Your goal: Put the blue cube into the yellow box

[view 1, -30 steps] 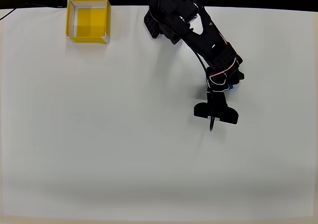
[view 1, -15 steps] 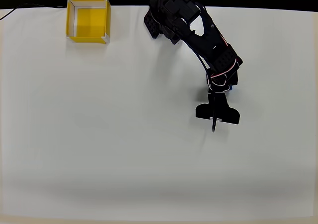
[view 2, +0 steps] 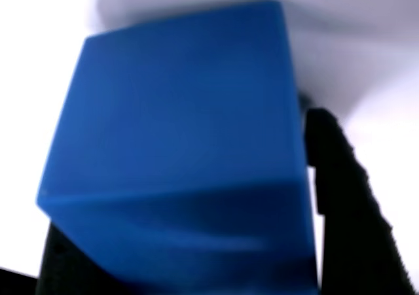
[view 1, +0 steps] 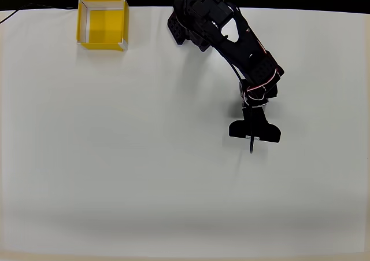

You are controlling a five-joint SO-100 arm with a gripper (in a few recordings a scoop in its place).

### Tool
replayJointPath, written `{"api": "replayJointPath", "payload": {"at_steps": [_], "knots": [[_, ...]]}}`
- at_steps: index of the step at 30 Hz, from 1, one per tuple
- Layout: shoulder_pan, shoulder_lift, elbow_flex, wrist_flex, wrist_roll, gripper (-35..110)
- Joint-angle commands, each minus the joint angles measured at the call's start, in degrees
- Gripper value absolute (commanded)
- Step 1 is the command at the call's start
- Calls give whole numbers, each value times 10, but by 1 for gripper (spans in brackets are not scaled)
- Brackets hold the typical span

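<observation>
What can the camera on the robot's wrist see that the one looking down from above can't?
The wrist view shows the blue cube up close, with dark fingers beside and under it. The overhead view shows the yellow box at the table's far left corner, well away from the black arm. Both show the white table.

The blue cube (view 2: pixel 177 144) looms tilted and blurred in the wrist view. The open-topped yellow box (view 1: pixel 102 24) sits at the surface's far-left edge, overhead.

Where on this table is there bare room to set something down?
The table is bare below the yellow box and left of the arm. It is crowded along the top edge, and where the hand hangs.
</observation>
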Motion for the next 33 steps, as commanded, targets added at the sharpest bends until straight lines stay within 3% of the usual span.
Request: {"api": "replayJointPath", "payload": {"at_steps": [1, 10, 16, 33], "knots": [[30, 42, -115, 46, -34, 13], [229, 62, -294, 83, -156, 15], [381, 51, -359, 37, -231, 16], [776, 69, -432, -32, -302, 18]]}}
